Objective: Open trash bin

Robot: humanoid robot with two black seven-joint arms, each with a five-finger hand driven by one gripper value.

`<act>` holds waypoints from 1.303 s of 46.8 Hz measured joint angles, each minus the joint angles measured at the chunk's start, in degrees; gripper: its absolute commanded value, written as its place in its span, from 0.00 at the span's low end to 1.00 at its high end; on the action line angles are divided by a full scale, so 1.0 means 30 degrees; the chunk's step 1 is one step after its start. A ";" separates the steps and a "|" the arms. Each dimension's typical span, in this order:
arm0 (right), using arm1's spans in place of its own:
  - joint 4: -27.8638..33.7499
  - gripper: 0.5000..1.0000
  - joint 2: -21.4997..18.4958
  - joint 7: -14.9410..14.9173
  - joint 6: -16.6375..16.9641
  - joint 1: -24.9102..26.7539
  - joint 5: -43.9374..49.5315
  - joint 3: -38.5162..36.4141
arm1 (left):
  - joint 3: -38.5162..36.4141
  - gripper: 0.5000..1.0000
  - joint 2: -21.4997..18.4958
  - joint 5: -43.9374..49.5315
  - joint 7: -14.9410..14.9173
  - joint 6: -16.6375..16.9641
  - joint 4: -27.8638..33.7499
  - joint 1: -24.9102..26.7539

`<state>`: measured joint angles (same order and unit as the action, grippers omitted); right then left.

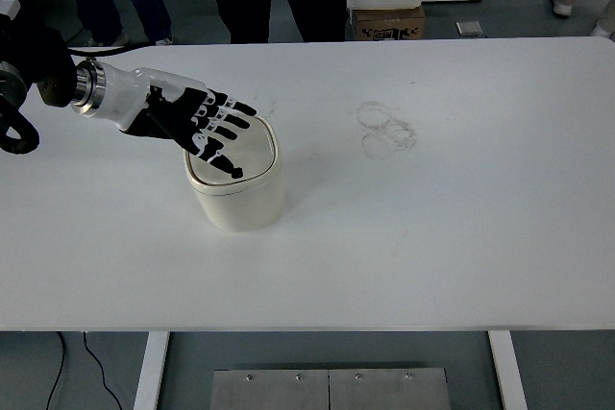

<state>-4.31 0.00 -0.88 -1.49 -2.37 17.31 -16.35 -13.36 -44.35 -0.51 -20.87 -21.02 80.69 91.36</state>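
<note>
Over the trash bin [235, 189] on the white desk [432, 218], the left robot hand [197, 122] hovers with fingers spread, holding nothing, ready to press the lid [252, 153] next.

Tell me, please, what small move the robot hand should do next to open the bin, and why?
Probably lower the left robot hand a little, so a fingertip presses the trash bin lid near its front edge. The fingers are spread over the lid, which looks closed, and they grasp nothing. Whether they already touch the lid cannot be told from this view.
</note>
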 measured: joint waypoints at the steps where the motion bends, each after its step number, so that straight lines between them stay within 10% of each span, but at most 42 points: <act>1: 0.0000 0.98 0.0000 0.0001 0.0000 0.0001 0.0000 0.0000 | -0.0003 1.00 0.0000 -0.0003 -0.0010 0.0000 0.0000 0.0053; 27: 0.0000 0.98 0.0000 0.0001 0.0000 0.0002 0.0000 0.0000 | -0.0055 1.00 0.0675 -0.0094 -0.1902 -0.0038 0.0099 0.0361; 61: 0.0000 0.98 0.0000 0.0000 0.0000 0.0004 0.0000 0.0000 | -0.0074 1.00 0.0984 -0.0093 -0.1975 -0.0023 0.0110 0.0216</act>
<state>-4.31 0.00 -0.88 -1.49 -2.36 17.31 -16.35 -13.58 -41.40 -0.79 -26.79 -21.09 81.02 92.01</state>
